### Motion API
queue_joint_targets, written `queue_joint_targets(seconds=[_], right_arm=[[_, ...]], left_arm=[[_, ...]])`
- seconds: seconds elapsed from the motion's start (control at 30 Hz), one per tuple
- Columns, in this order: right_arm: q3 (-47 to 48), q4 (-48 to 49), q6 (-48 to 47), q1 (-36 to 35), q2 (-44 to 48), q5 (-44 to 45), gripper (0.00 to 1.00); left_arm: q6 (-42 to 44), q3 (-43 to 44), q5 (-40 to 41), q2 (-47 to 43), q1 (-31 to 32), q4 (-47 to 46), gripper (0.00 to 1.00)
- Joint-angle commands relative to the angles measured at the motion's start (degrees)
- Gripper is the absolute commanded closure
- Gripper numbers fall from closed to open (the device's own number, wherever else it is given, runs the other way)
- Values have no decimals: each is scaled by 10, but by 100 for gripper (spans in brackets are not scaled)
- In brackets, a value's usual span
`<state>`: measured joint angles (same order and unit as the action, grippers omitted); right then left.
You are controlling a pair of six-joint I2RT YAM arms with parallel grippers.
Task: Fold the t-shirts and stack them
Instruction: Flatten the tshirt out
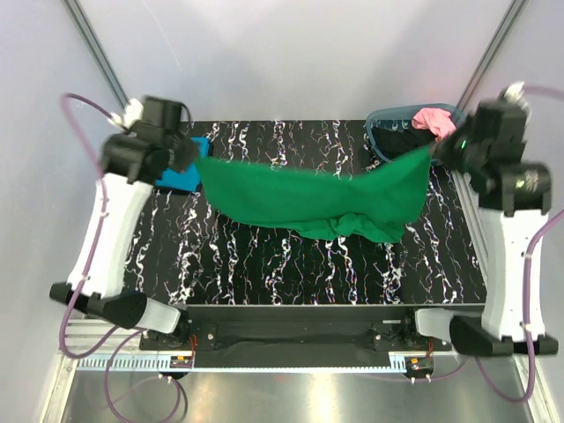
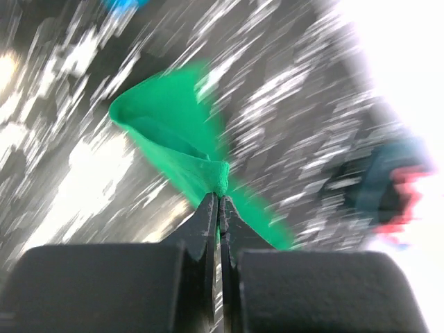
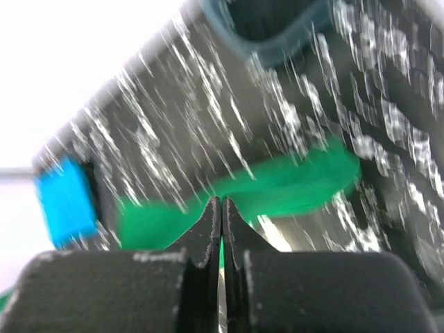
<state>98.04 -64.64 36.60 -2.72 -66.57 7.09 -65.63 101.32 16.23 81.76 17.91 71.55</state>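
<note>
Both ends of the green shirt (image 1: 300, 198) are clenched, by left gripper (image 2: 219, 198) and right gripper (image 3: 220, 202); soft, light, it sags; corners seem best holds.

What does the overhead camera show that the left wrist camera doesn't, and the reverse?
Overhead only: the right gripper holding the far end of the green t-shirt, its middle in the air above the table. Left wrist only: close up, the left gripper shut, pinching a bunched corner. Both: the green t-shirt, the marbled table, and the basket, blurred in the wrist view.
</note>
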Motion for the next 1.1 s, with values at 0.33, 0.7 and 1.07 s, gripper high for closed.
queue_joint_targets(seconds=[0.33,0.7,1.07], right_arm=[[429,77,-1,-2,-147,-54,100],[305,-35,-1,-2,152,-45,100],[445,-79,137,0,219,25,100]], left_arm=[[132,262,55,-63,-5,-29,100],[71,109,-141,-293,-4,-67,100],[-1,156,-219,-382,-29,-78,100]])
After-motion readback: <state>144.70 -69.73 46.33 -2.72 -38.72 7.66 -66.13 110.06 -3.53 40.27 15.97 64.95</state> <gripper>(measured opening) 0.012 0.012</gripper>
